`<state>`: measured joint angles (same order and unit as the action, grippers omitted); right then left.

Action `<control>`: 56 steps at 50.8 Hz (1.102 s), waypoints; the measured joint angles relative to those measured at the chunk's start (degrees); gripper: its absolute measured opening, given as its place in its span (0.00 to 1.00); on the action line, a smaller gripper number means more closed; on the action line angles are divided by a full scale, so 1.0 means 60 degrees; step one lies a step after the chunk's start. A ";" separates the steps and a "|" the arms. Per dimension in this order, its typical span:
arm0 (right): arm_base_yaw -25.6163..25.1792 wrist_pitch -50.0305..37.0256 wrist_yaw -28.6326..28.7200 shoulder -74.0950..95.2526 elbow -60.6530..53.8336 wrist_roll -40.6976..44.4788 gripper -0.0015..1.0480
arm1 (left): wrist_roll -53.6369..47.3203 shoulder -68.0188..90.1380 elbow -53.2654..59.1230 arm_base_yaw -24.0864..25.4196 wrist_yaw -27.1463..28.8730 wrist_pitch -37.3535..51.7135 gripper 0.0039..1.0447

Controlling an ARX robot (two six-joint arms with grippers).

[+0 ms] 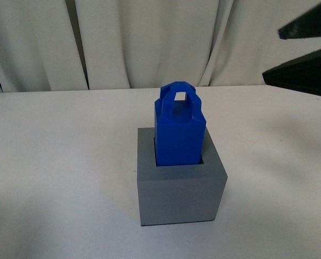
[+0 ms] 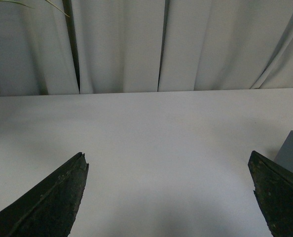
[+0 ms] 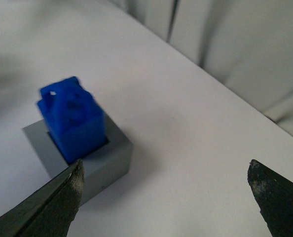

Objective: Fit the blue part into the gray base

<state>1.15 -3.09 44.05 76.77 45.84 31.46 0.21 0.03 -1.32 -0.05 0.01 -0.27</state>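
Two open grippers, one block seated

Upright in the recess of the gray base [image 1: 181, 191] stands the blue block [image 1: 178, 129], its lower end hidden inside. The right gripper [image 3: 164, 165] hangs up and off to one side, fingers wide apart and empty. The left gripper [image 2: 167, 157] is likewise spread over bare table [image 2: 151, 123]. The block looks like stiff, light plastic with smooth, possibly slippery sides. Its flat faces above the rim, or the looped handle, seem the best holds.
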 joint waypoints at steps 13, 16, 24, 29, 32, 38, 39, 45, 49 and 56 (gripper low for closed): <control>-0.0255 -0.1406 -0.0284 -0.0233 -0.0933 -0.1978 0.93 | 0.0000 0.0000 0.0000 0.0000 -0.0004 0.0000 0.94; -0.0157 -0.1712 -0.0725 -0.0255 -0.1027 -0.2262 0.91 | 0.0004 0.0000 0.0000 0.0000 0.0000 0.0000 0.94; 0.0423 -0.6258 -0.6495 -0.0670 -0.3027 -0.4211 0.68 | 0.0004 0.0000 0.0000 0.0000 -0.0007 0.0000 0.94; 0.0317 -0.7114 -0.7825 -0.1202 -0.3789 -0.4699 0.55 | 0.0004 0.0000 0.0000 0.0000 0.0004 0.0000 0.94; 0.0062 -0.7257 -0.7519 -0.1676 -0.4273 -0.4925 0.43 | 0.0000 0.0000 0.0000 0.0000 -0.0004 0.0000 0.94; -0.0168 -0.7278 -0.7388 -0.2310 -0.5082 -0.5067 0.21 | 0.0004 0.0000 0.0000 0.0000 0.0000 0.0000 0.94; -0.0171 -0.7275 -0.7388 -0.2473 -0.5242 -0.5078 0.16 | 0.0000 0.0000 0.0000 0.0000 0.0000 0.0000 0.94; -0.0171 -0.7114 -0.7344 -0.3330 -0.5883 -0.5093 0.02 | 0.0004 0.0000 0.0000 0.0000 -0.0004 0.0000 0.94; -0.0178 -0.6961 -0.7340 -0.3723 -0.6153 -0.5115 0.02 | 0.0000 0.0000 0.0000 0.0000 -0.0004 0.0000 0.94; -0.0178 -0.6459 -0.7337 -0.4710 -0.6645 -0.5118 0.02 | 0.0000 0.0000 0.0000 0.0000 -0.0004 0.0000 0.94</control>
<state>0.08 -41.85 0.03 48.51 5.98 0.75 0.21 0.03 -1.32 -0.05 -0.01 -0.27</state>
